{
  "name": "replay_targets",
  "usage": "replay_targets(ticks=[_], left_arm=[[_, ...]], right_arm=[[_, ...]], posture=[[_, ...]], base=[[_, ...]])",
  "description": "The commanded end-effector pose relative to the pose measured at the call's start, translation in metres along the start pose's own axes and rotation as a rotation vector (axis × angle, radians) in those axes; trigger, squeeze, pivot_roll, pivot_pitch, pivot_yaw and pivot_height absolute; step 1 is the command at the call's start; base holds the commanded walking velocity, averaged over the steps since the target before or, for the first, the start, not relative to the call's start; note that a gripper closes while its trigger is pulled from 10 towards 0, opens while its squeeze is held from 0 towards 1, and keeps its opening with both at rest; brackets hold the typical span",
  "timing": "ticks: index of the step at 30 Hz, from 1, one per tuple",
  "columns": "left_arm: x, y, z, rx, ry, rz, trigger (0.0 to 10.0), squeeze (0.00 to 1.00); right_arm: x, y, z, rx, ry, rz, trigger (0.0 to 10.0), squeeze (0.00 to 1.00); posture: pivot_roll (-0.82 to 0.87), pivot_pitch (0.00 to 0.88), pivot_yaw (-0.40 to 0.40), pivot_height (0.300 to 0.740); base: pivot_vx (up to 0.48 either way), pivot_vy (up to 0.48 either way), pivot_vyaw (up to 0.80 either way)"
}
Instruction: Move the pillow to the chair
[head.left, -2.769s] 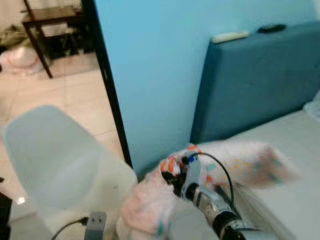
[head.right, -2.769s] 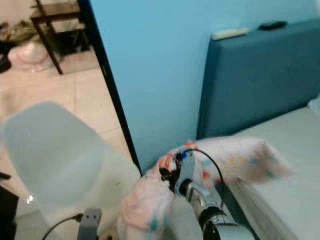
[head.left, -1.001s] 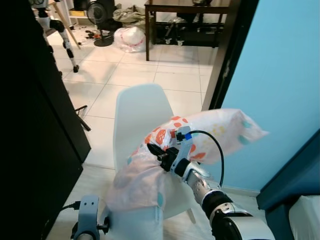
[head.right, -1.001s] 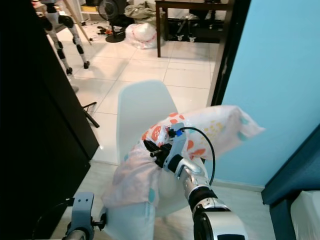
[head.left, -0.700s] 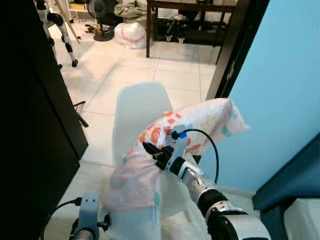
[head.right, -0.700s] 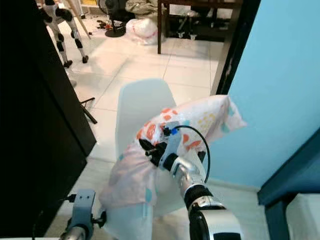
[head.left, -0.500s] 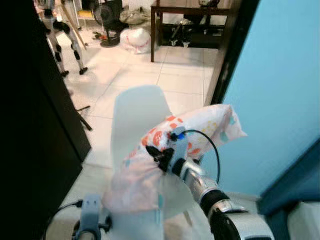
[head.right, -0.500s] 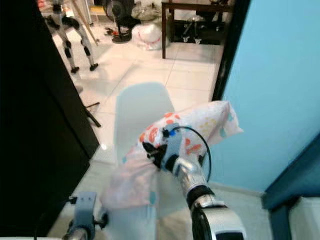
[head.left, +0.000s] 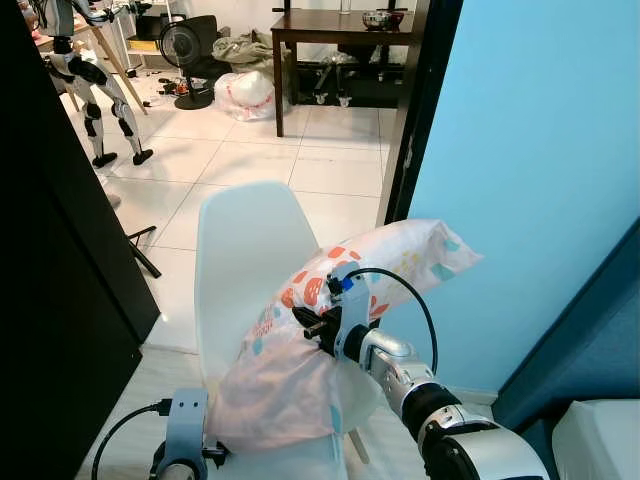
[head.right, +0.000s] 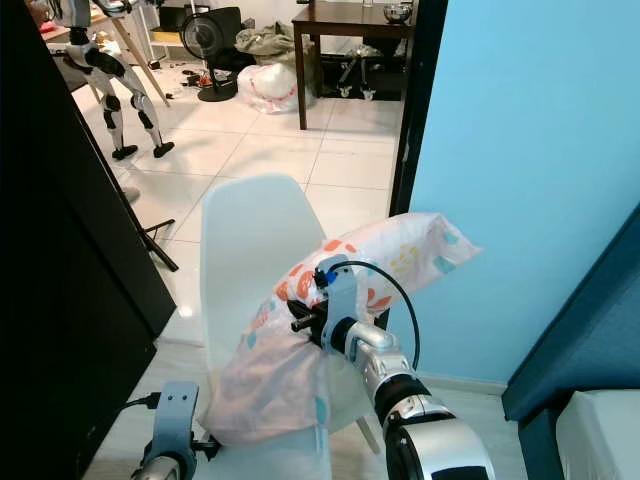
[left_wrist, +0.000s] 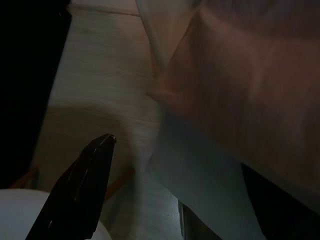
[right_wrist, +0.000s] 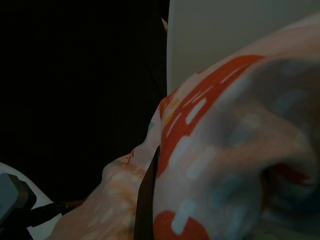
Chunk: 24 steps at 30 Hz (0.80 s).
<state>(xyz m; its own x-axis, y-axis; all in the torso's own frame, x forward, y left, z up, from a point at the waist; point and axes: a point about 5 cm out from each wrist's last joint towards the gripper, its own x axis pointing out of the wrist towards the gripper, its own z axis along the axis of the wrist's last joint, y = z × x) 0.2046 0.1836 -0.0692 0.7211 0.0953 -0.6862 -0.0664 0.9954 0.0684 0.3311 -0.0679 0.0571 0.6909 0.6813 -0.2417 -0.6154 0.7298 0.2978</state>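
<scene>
A white pillow (head.left: 385, 262) printed with orange and teal marks hangs in front of a white plastic chair (head.left: 243, 240). My right gripper (head.left: 310, 324) is shut on the pillow's middle, bunching the cloth. The pillow's upper end sticks out toward the blue wall. Its lower end (head.right: 268, 385) droops over the chair seat. In the right wrist view the pillow (right_wrist: 235, 150) lies against a black finger (right_wrist: 146, 197), with the chair back (right_wrist: 225, 30) behind. My left gripper (left_wrist: 175, 200) is low beside the seat, open, just below the pillow's hanging edge (left_wrist: 250, 90).
A black cabinet (head.left: 50, 260) stands close on the left and a blue wall (head.left: 540, 150) on the right. A dark blue headboard (head.left: 585, 330) and mattress corner (head.left: 600, 440) sit at the lower right. Beyond the black door frame (head.left: 412, 110) lie tiled floor (head.left: 250, 160), a dark table (head.left: 340, 25) and clutter.
The view has swung from the bed to the chair. My right gripper has carried the pillow along, and its lower end now sags lower over the seat.
</scene>
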Motion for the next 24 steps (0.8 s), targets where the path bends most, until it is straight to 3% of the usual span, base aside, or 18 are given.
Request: replay_targets(ticks=[1, 10, 20, 24], left_arm=[[-0.001, 0.005, -0.001, -0.003, 0.0, 0.016, 10.0, 0.0], [0.0, 0.019, 0.006, -0.016, -0.028, 0.063, 10.0, 0.0], [0.0, 0.019, 0.005, -0.014, -0.024, 0.062, 10.0, 0.0], [0.0, 0.016, 0.003, -0.01, -0.02, 0.054, 10.0, 0.0]], right_arm=[[0.002, 0.002, 0.002, -0.018, -0.011, 0.0, 10.0, 0.0], [0.007, 0.01, 0.002, -0.047, 0.006, 0.029, 10.0, 0.0], [0.015, 0.023, 0.005, -0.044, -0.013, 0.081, 10.0, 0.0], [0.019, 0.027, 0.021, 0.055, -0.107, 0.11, 10.0, 0.0]], posture=[[-0.07, 0.03, -0.024, 0.74], [-0.05, 0.025, -0.027, 0.74], [-0.04, 0.028, -0.022, 0.74], [-0.04, 0.035, -0.024, 0.74]], base=[[0.0, 0.0, 0.0], [0.11, 0.0, 0.0], [0.258, 0.0, 0.0], [0.259, 0.0, 0.0]])
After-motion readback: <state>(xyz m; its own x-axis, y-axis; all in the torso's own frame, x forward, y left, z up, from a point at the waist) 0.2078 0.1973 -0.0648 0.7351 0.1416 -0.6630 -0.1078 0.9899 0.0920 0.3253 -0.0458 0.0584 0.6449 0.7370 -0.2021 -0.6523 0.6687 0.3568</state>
